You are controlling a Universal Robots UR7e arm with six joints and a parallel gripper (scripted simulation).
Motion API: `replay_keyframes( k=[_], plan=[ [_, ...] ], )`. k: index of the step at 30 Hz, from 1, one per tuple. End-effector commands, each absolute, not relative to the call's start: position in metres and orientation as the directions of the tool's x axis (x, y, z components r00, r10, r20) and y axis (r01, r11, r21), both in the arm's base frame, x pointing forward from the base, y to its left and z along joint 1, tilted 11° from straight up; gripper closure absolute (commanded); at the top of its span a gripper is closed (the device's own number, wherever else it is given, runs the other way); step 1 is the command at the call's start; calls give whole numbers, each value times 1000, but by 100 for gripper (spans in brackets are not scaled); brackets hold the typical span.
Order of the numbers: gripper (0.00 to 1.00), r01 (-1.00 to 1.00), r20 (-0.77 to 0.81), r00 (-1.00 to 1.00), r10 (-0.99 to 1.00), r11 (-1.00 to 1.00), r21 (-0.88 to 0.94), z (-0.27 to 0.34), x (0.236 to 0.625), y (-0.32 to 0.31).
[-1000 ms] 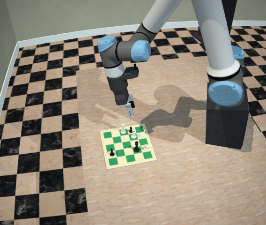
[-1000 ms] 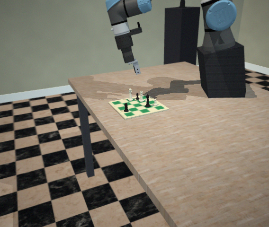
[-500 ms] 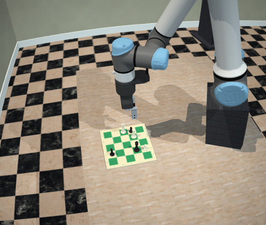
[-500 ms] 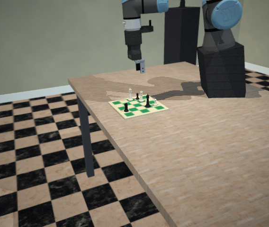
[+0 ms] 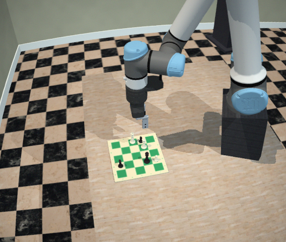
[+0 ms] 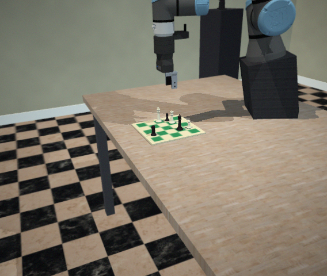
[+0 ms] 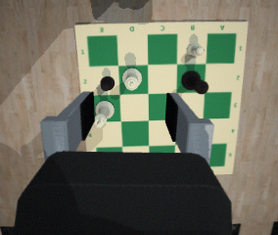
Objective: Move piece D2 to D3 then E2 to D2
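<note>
The green and cream board (image 5: 131, 176) (image 6: 166, 137) (image 7: 237, 88) lies on the table. A white crowned piece (image 5: 144, 145) (image 6: 171, 117) (image 7: 132, 78) stands upright on D2. A small black piece (image 5: 140, 139) (image 6: 167, 117) (image 7: 108, 83) stands upright on E2, beside it. D3 (image 7: 134, 108) is empty. My gripper (image 5: 145, 125) (image 6: 171, 84) (image 7: 130, 107) is open and empty, high above the board and pointing down; in the top view one finger hides the other.
A tall white piece (image 5: 132, 138) (image 6: 158, 115) (image 7: 105, 110) stands on E3. A tall black piece (image 5: 146, 158) (image 6: 179, 123) (image 7: 191, 79) stands on B2, a small white piece (image 5: 156, 158) (image 6: 188, 124) (image 7: 195, 49) on B1. A black piece (image 5: 120, 164) (image 6: 153, 130) is on B5.
</note>
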State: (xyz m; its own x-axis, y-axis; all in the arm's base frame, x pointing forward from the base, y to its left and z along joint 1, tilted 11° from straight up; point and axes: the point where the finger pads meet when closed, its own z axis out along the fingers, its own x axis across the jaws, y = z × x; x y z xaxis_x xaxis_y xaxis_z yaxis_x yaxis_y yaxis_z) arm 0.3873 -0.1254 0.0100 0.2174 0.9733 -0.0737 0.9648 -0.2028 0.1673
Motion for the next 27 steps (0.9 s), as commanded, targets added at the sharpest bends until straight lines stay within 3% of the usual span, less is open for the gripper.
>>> replay_keyframes(
  k=[1,14,27],
  plan=[
    [0,965,-75,217,973,-202,169,10,388,-126],
    [0,974,-83,172,982,-156,165,9,387,-126],
    [0,984,-124,-95,988,112,137,2,385,-128]
  ],
)
